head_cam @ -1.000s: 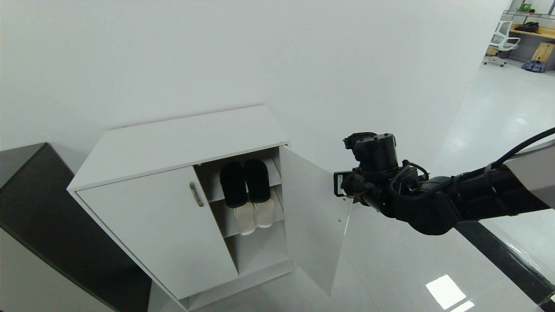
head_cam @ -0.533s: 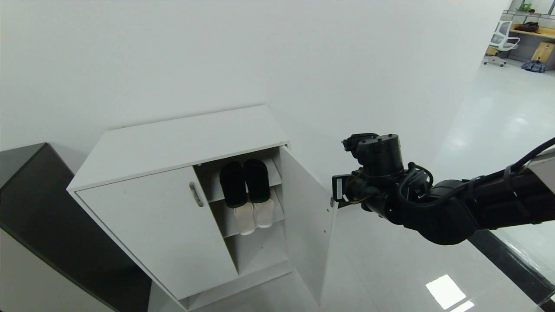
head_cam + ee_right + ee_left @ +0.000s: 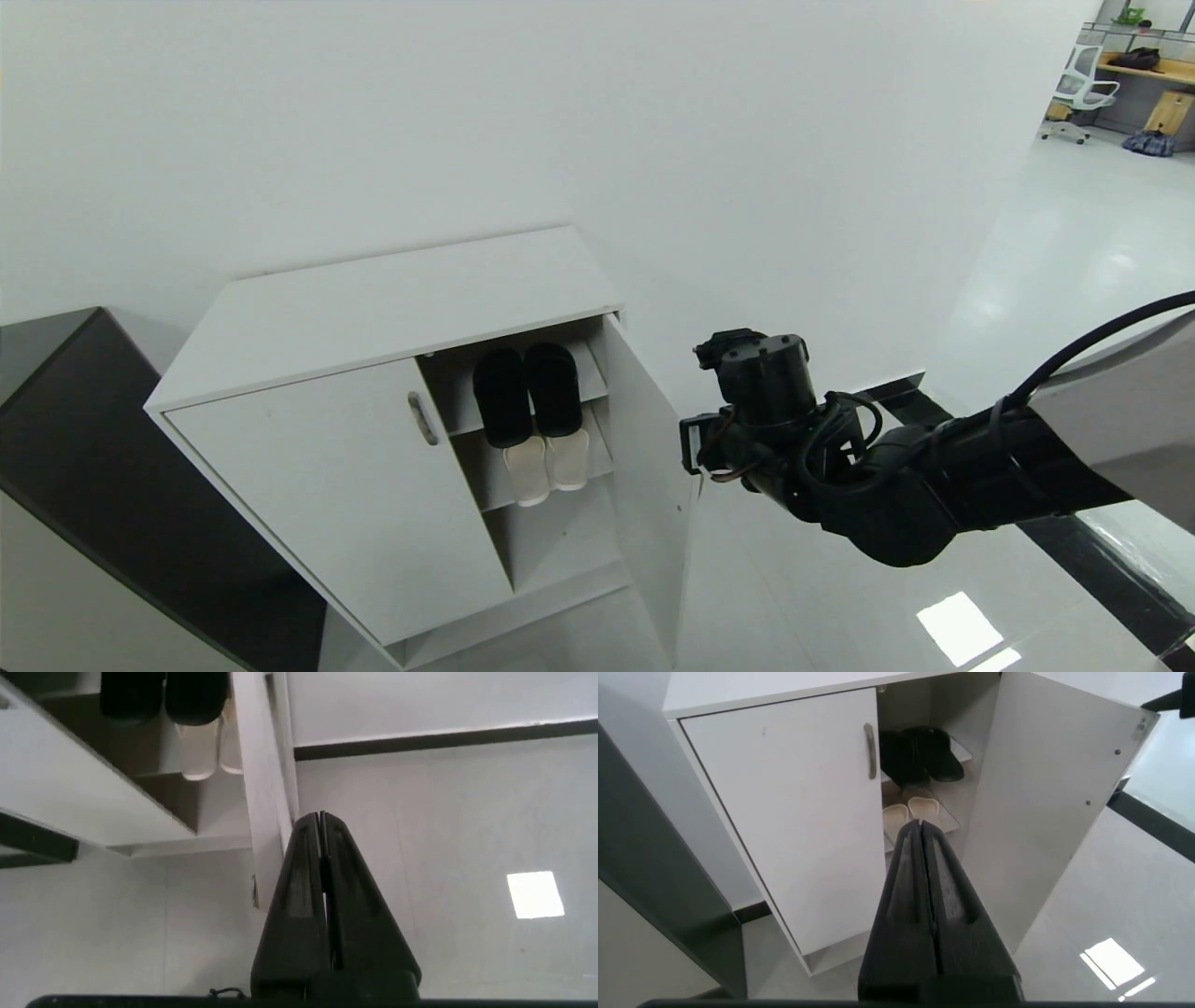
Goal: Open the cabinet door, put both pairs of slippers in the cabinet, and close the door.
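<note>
cabinet door (image 3: 266, 784), the right-hand one, stands half open just ahead of the right gripper (image 3: 322, 819), whose fingers are clenched together on nothing; whether their tips touch the panel i cannot tell. the door looks like a stiff, light board that should swing easily on its hinges. its smooth face gives little to pinch, so i judge a flat push on the outer face, near the free edge and away from the hinge side, suits it best. the left gripper (image 3: 922, 826), also pressed shut and holding nothing, hangs in front of the cabinet (image 3: 392, 299), well apart from it. beyond the fingers, inside the open compartment, the black slippers (image 3: 527, 392) lie side by side on the upper shelf, and the white slippers (image 3: 548, 467) on the shelf below them. both pairs look soft and light. the left door (image 3: 345, 495) is shut, its metal handle (image 3: 422, 417) at the inner edge.
</note>
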